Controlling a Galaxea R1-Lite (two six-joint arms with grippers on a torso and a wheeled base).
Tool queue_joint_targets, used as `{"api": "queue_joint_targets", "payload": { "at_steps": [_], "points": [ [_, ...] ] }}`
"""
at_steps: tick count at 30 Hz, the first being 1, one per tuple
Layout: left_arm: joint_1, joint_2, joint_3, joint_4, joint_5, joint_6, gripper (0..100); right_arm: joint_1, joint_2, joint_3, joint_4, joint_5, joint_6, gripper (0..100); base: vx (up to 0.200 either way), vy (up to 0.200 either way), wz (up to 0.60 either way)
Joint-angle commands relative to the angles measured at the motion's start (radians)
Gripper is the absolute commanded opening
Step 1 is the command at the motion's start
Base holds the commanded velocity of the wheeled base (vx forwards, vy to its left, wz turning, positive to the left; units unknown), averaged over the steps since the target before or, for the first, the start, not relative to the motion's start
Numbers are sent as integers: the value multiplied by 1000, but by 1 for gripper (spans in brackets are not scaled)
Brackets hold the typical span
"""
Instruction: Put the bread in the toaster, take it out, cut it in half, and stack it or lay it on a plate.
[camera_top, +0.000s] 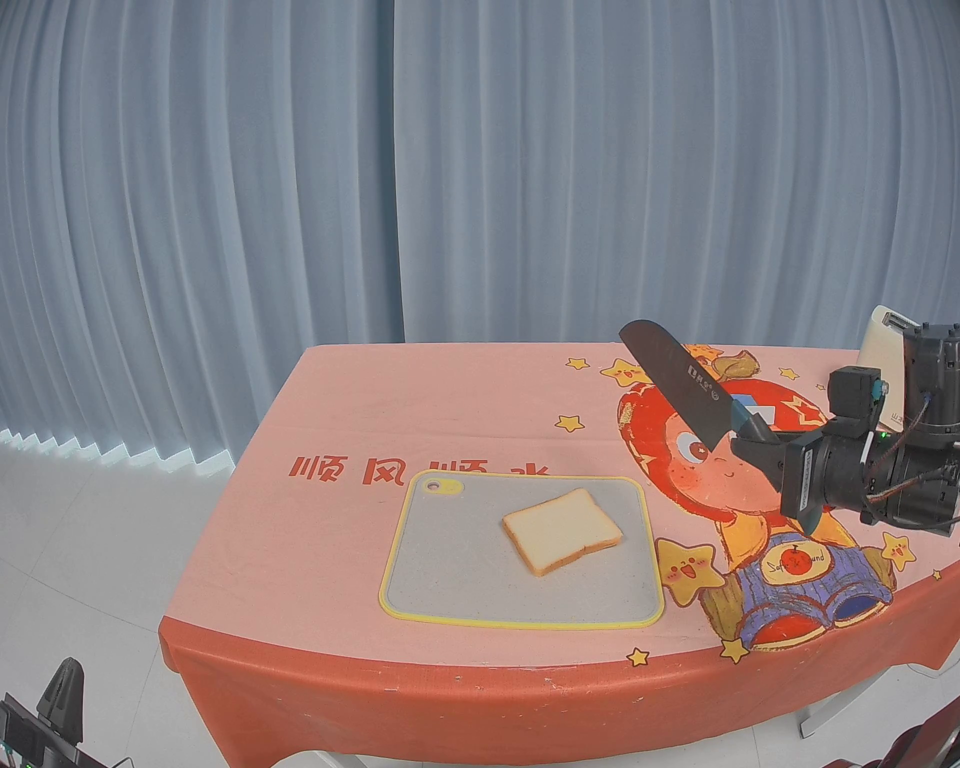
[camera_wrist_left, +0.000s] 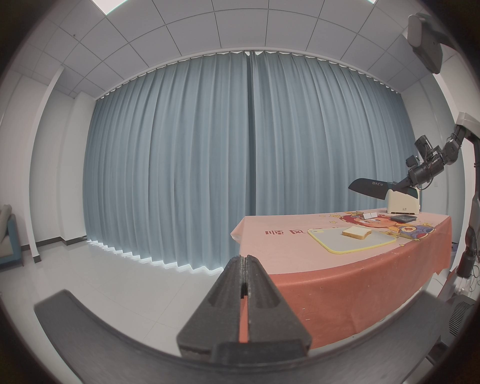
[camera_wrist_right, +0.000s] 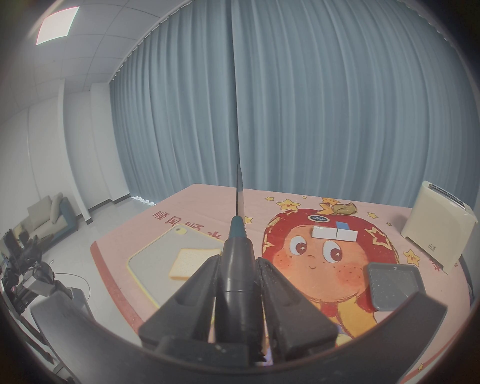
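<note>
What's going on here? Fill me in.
The right gripper holds a knife by the handle, raised above the table to the right of the cutting board. A whole slice of bread lies on that board, not yet cut. The toaster stands at the table's far right. The left gripper is shut and empty, low, off to the table's left.

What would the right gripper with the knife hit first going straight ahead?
Probably nothing on the table: right gripper and knife point above the bread, toward the curtain; depth is unclear.
</note>
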Motion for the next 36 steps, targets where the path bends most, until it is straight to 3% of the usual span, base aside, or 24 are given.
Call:
{"api": "queue_joint_targets", "payload": {
  "at_steps": [1,13,17,20,23,26,27,31,35,36],
  "points": [
    [0,-16,18,-1,0,-3,0,45,-10,11,3,-9,0,0,0,0,0],
    [0,-16,18,-2,-10,-1,0,129,-1,74,-14,-17,4,0,0,0,0],
    [-2,-7,-58,-143,-8,-24,0,140,1,81,-14,-27,4,0,0,0,0],
    [-28,100,-113,-180,-11,-29,0,140,3,77,-14,-27,4,0,0,0,0],
    [-100,186,-154,-182,-26,-30,0,155,4,81,-13,-29,4,0,0,0,0],
    [-130,237,-209,-179,-66,-34,0,160,4,84,-14,-37,6,0,0,0,0],
    [-146,289,-254,-173,-106,-41,0,160,4,84,-14,-41,4,0,0,0,0],
    [-170,424,-315,-185,-154,-81,0,161,4,81,-13,-43,4,0,0,0,0],
    [-184,550,-354,-186,-246,-93,0,178,19,80,-14,-41,4,0,0,0,0],
    [-186,590,-370,-191,-292,-103,0,183,22,75,-16,-41,4,0,0,0,0]
  ]
}}
